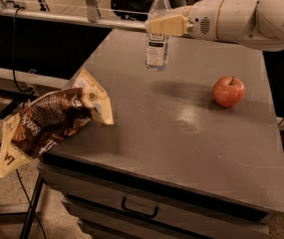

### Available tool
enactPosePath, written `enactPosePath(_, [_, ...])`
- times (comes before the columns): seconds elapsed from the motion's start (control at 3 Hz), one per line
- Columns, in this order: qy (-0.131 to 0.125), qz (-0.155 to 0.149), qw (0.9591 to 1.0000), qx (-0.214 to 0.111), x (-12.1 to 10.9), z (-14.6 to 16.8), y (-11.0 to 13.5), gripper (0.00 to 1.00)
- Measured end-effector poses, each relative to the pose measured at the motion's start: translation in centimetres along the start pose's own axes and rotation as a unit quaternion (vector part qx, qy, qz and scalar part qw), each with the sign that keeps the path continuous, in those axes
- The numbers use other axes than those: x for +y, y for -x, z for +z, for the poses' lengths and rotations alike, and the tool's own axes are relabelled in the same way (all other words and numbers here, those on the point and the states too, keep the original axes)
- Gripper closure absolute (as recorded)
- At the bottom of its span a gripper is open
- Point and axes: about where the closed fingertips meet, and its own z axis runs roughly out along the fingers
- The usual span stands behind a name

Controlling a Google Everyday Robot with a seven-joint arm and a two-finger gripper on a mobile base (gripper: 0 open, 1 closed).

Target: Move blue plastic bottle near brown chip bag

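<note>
Clamped across the upper part of the bottle (157,51), the hand (160,26) holds it upright over the far side of the surface (191,148), seemingly lifted clear. Best to carry it left and nearer, upright and low, then set it down just beside the chip bag (52,121) at the near left corner, on solid surface. The bag's overhanging end is unsupported. The arm (231,19) is cut off at right, and the far finger is hidden.
</note>
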Motion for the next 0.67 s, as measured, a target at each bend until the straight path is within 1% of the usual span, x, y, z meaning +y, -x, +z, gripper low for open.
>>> enactPosePath(0.33, [0.000, 0.000, 1.0000, 0.000, 0.0, 0.0, 0.0, 1.00])
enactPosePath(0.67, [0.032, 0.004, 0.9992, -0.024, 2.2, -0.1, 0.0, 1.00])
